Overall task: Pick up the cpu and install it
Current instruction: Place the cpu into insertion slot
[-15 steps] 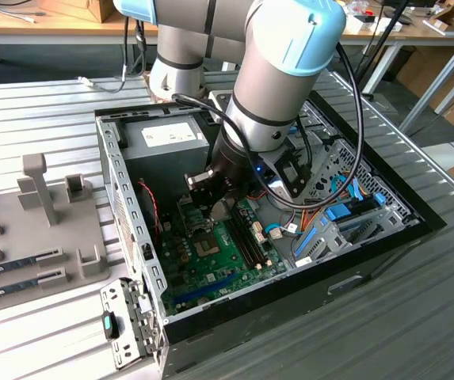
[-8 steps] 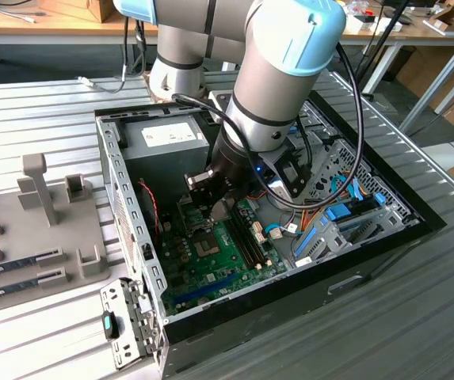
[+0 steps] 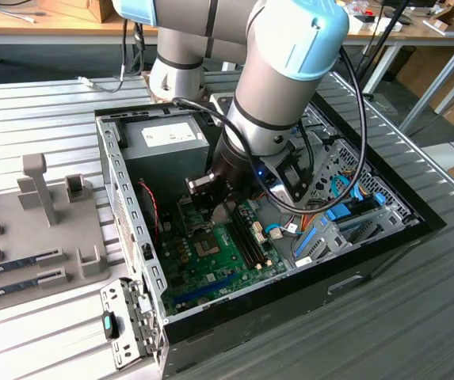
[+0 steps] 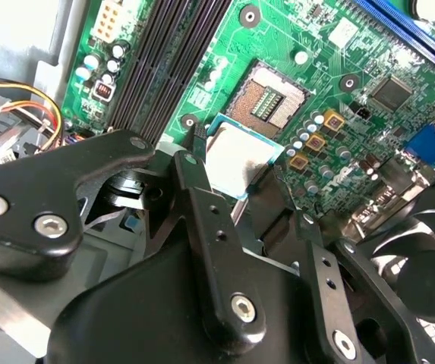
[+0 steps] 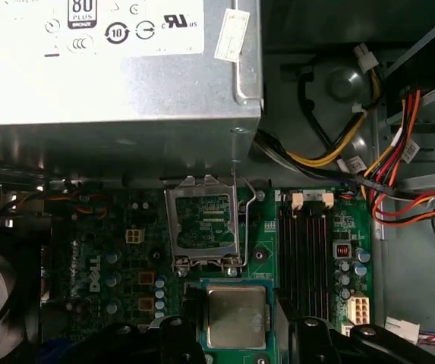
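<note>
The pincer (image 4: pixel 236 168) is clamped on the cpu (image 4: pixel 237 155) by 2 opposite edges, just above the green board (image 4: pixel 338 68) near the open socket (image 4: pixel 272 98); it looks light, stiff, slippery and likely fragile underneath; holding it by the edges suits.

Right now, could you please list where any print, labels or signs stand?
Power supply: a label with print and round marks, not quoted here.
Board: white lettering, also unquoted; part markings too small to read.
Cpu: no legible print on its top.
</note>
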`<state>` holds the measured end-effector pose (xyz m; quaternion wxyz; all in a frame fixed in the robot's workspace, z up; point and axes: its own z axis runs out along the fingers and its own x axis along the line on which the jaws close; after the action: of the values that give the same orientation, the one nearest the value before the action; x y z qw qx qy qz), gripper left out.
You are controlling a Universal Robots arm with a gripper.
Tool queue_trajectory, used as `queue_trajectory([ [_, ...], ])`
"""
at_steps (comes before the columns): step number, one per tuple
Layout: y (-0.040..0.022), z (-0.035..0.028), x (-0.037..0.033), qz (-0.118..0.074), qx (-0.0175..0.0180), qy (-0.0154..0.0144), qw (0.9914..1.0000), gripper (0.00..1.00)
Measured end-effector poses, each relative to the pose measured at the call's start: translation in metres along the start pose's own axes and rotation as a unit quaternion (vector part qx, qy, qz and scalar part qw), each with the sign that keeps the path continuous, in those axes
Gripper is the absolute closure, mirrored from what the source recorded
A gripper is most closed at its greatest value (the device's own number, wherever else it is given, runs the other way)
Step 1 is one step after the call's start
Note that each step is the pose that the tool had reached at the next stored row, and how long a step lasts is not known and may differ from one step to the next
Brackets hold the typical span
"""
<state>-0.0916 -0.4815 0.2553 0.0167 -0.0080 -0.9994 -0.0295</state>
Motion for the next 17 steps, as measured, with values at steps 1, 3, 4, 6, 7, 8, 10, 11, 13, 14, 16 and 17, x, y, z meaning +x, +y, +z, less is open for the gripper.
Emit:
queue_trajectory([
  [1,0.0000,0.0005,0.0001,0.000,0.0076,-0.0001,0.99997,0.53],
  [3,0.0026,0.0010,0.0003,0.001,0.0387,-0.0006,0.99925,0.53],
  [4,0.0050,0.0015,0.0006,0.002,0.0506,-0.0009,0.99872,0.53],
  [6,0.0079,0.0023,0.0016,0.002,0.0552,-0.0009,0.99847,0.53],
  [7,0.0091,0.0028,0.0024,0.002,0.0553,-0.0009,0.99847,0.53],
  [8,0.0102,0.0036,0.0033,0.002,0.0553,-0.0009,0.99847,0.53],
  [10,0.0109,0.0049,0.0039,-0.006,0.0553,-0.0009,0.99846,0.53],
  [11,0.0111,0.0056,0.0039,-0.021,0.0559,-0.0008,0.99821,0.53],
  [13,0.0118,0.0070,0.0052,-0.030,0.0560,-0.0009,0.99797,0.53],
  [14,0.0127,0.0085,0.0081,-0.032,0.0561,-0.0009,0.99792,0.53],
  [16,0.0151,0.0118,0.0140,-0.032,0.0561,-0.0008,0.99790,0.53],
  [17,0.0153,0.0135,0.0160,-0.032,0.0561,-0.0008,0.99790,0.53],
])
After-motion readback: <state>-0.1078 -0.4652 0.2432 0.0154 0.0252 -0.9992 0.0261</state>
